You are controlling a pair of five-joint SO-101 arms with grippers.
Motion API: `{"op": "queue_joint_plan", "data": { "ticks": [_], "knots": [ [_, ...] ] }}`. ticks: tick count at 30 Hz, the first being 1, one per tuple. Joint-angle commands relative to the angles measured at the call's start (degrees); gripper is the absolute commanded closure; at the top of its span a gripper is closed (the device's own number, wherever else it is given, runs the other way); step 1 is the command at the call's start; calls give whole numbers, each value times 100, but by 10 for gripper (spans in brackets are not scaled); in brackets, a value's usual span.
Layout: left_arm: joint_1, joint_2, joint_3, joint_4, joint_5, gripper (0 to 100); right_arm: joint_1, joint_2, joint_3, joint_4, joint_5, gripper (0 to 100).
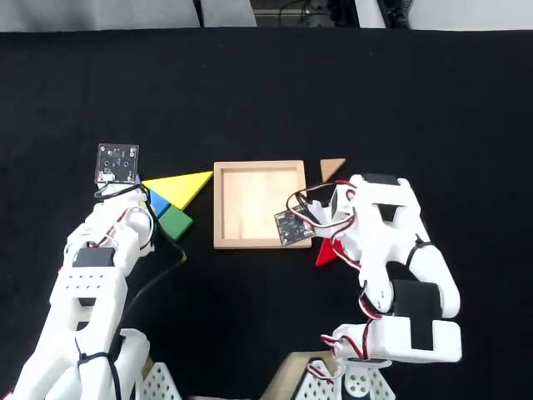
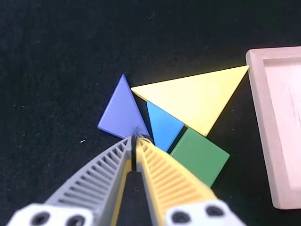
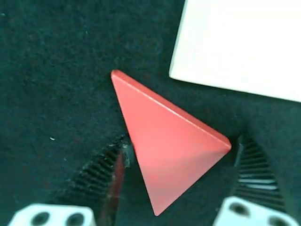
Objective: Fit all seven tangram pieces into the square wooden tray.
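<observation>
The right gripper point(image 3: 183, 141) stands wide, straddling the red triangle point(image 3: 162, 136) just off the near right corner of the tray point(image 1: 258, 165). Closing on its slanted edges may squirt it sideways. The left gripper point(image 2: 135, 139) (pinched on nothing) noses the purple triangle point(image 2: 121, 113).

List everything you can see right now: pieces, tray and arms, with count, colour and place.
wooden tray: 1, pale wood, middle of the table
yellow triangle: 1, yellow, left of the tray, tip at its far corner
blue piece: 1, blue, against the yellow triangle
green square: 1, green, beside the blue piece
purple triangle: 1, purple, leftmost of that cluster
red triangle: 1, red, off the tray's near right corner
tan triangle: 1, tan, off the tray's far right corner
table: 1, black
left gripper: 1, grey and yellow, shut, tips at the purple triangle's corner
right gripper: 1, dark, open, straddling the red triangle
</observation>
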Motion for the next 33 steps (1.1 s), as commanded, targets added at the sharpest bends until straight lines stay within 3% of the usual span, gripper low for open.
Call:
{"op": "queue_joint_plan", "data": {
  "ticks": [1,5,11,16,20,25,30,33],
  "knots": [
    [-48,-9,-66,-88,35,970,-70,-163,22,-70,-26,744],
    [-48,-9,-66,-88,35,970,-70,-189,22,-62,-35,839],
    [-48,-9,-66,-88,35,970,-70,-224,-101,105,-53,838],
    [-48,-9,-66,-88,35,970,-70,-796,-725,1257,-114,839],
    [-48,-9,-66,-88,35,970,-273,-1525,-1077,1899,-580,839],
    [-57,-9,-66,-88,35,970,-1064,-2237,-1077,1855,-1952,839],
    [-57,-9,-66,-88,35,970,-2251,-2264,-1077,941,-4237,839],
    [-57,-9,-66,-88,35,970,-2752,-2264,-1077,800,-4607,839]
  ]
}}
